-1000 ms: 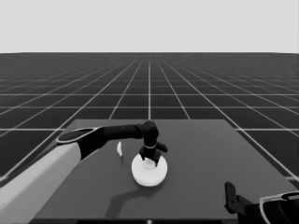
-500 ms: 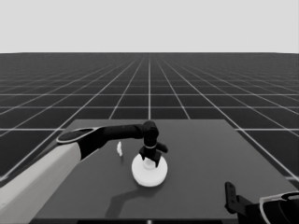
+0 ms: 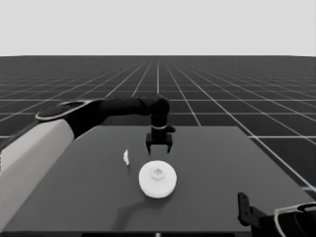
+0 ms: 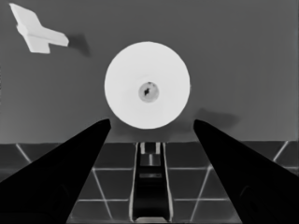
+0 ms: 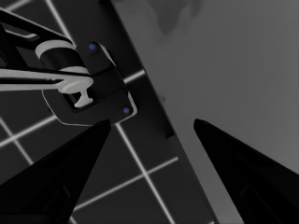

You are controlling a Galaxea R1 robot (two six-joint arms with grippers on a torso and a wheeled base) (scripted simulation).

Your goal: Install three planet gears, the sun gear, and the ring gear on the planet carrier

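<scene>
The larger round part, the ring gear, lies flat at the table's middle front, a thick white disc with a small central hole. In the left wrist view the larger round part lies just beyond the fingertips. My left gripper hangs open a little behind and above it, touching nothing; the left gripper holds nothing between its fingers. The planet gears, the sun gear and the smaller round part, the planet carrier, are hidden. My right gripper is parked at the lower right corner, and the right gripper is open and holds nothing.
A thin white piece lies left of the disc, also seen as the thin white piece in the left wrist view. Dark machinery with blue lights sits past the table's edge.
My left gripper has lifted off the larger round part and drawn back from it, fingers open. The disc stays where it was. The right arm has not moved.
</scene>
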